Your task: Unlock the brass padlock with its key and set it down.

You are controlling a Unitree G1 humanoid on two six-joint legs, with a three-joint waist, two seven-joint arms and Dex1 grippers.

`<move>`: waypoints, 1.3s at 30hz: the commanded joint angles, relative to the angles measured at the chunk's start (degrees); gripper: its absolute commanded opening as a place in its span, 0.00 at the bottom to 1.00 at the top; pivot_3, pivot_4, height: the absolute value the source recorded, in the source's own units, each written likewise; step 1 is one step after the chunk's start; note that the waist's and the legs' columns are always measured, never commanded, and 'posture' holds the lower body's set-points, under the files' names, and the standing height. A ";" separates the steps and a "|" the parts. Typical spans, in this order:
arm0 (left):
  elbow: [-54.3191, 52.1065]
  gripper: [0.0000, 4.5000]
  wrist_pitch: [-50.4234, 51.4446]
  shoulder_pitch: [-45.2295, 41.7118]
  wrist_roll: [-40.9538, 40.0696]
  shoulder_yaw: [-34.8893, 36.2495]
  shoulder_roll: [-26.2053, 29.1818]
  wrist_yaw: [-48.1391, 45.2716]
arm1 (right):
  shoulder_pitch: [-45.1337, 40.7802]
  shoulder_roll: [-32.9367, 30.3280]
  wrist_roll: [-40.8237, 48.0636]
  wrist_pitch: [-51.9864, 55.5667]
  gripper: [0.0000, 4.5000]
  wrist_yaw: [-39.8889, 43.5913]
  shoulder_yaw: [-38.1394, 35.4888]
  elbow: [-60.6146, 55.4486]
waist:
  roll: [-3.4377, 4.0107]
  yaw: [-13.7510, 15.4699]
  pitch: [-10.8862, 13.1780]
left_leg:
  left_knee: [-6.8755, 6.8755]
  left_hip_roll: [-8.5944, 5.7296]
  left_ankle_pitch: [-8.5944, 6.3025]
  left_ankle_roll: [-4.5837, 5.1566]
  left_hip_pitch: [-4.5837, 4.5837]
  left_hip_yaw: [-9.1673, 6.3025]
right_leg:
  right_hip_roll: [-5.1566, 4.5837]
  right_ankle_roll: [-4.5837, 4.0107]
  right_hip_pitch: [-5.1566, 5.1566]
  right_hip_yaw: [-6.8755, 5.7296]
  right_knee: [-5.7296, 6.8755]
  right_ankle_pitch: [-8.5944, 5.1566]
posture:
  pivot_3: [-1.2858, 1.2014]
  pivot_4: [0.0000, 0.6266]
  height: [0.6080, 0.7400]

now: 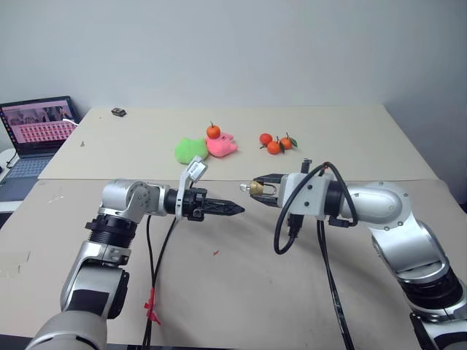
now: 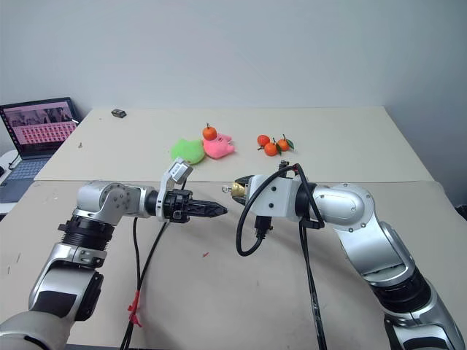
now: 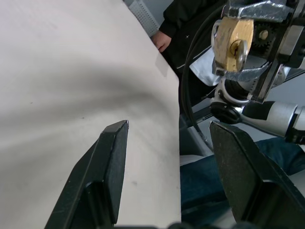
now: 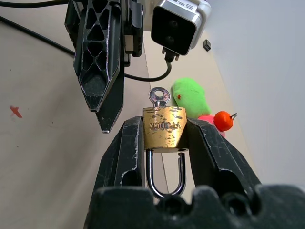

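Over on the left, the left gripper (image 1: 235, 209) with its two black fingers is parted and empty, its tips hanging just beside the small silvery metal key (image 4: 158, 97) without touching it. To its right, the right gripper (image 4: 164, 138) is clamped on the flat sides of the small golden-yellow brass padlock (image 4: 164, 126), held in the air above the beige table (image 1: 241, 284). That lock looks hard, smooth and light, likely slippery, so the key's round head seems the place to pinch.
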 commanded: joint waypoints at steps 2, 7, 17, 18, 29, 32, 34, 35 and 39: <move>0.90 0.64 0.68 -2.96 -2.23 3.47 -1.21 1.49 | -1.14 -0.16 0.23 -0.76 0.20 -0.38 -1.36 -1.83 | 0.00 0.00 0.00 | 0.00 0.00 0.00 0.00 -0.02 0.00 | 0.00 0.00 0.00 0.00 0.00 0.00 | 0.52 0.24 0.39; 4.03 0.64 3.30 -5.88 -5.44 8.62 -3.72 3.87 | -0.96 -0.29 0.36 -0.47 0.20 -0.23 -1.31 -1.88 | -0.02 0.03 0.01 | 0.03 -0.01 0.00 0.00 -0.04 0.00 | 0.00 0.00 -0.01 0.00 0.00 0.00 | 0.52 0.24 0.39; 3.42 0.64 3.55 -5.93 -5.43 7.98 -5.51 5.39 | -0.95 -0.41 0.44 -0.31 0.20 -0.25 -1.32 -2.01 | -0.01 -0.08 0.01 | 0.06 -0.02 0.03 -0.06 -0.05 0.00 | -0.01 0.00 -0.03 0.01 0.03 0.00 | 0.52 0.24 0.39; 3.36 0.64 3.49 -5.89 -5.40 7.85 -5.67 5.47 | -0.96 -0.38 0.45 -0.25 0.20 -0.27 -1.30 -2.05 | -0.02 -0.06 0.01 | 0.08 -0.03 0.04 -0.06 -0.07 0.00 | -0.02 0.00 -0.03 0.01 0.03 0.00 | 0.52 0.24 0.39; 3.70 0.64 2.34 -6.14 -4.82 5.36 -7.23 4.91 | -0.63 -0.51 0.37 0.49 0.20 -0.52 -1.35 -3.07 | -0.04 -0.09 0.03 | 0.14 -0.15 0.05 -0.08 -0.11 0.00 | -0.15 0.00 -0.03 0.01 0.05 0.00 | 0.52 0.24 0.39; 4.23 0.64 1.82 -6.37 -4.45 5.04 -7.59 4.98 | -0.56 -0.58 0.41 0.63 0.20 -0.52 -1.48 -3.15 | -0.04 -0.06 0.03 | 0.13 -0.18 0.05 -0.08 -0.11 0.00 | -0.17 0.00 -0.03 0.01 0.05 0.00 | 0.52 0.24 0.39; 4.46 0.59 1.50 -6.48 -4.25 4.80 -7.69 4.96 | -0.49 -0.64 0.44 0.67 0.20 -0.51 -1.57 -3.21 | -0.04 -0.05 0.03 | 0.13 -0.20 0.05 -0.08 -0.11 0.00 | -0.18 0.00 -0.03 0.01 0.05 0.00 | 0.52 0.24 0.39; 4.62 0.52 1.39 -6.56 -4.22 4.78 -7.72 4.99 | -0.44 -0.66 0.45 0.71 0.20 -0.51 -1.60 -3.27 | -0.05 -0.06 0.03 | 0.13 -0.21 0.05 -0.08 -0.11 -0.01 | -0.20 0.00 -0.03 0.01 0.04 0.00 | 0.52 0.24 0.39; 5.04 0.21 1.42 -7.00 -4.57 5.23 -7.85 4.76 | -0.34 -0.70 0.47 0.73 0.20 -0.52 -1.64 -3.26 | -0.06 0.00 0.04 | 0.14 -0.26 0.05 -0.08 -0.13 -0.01 | -0.24 0.01 -0.03 0.02 0.04 0.00 | 0.52 0.24 0.39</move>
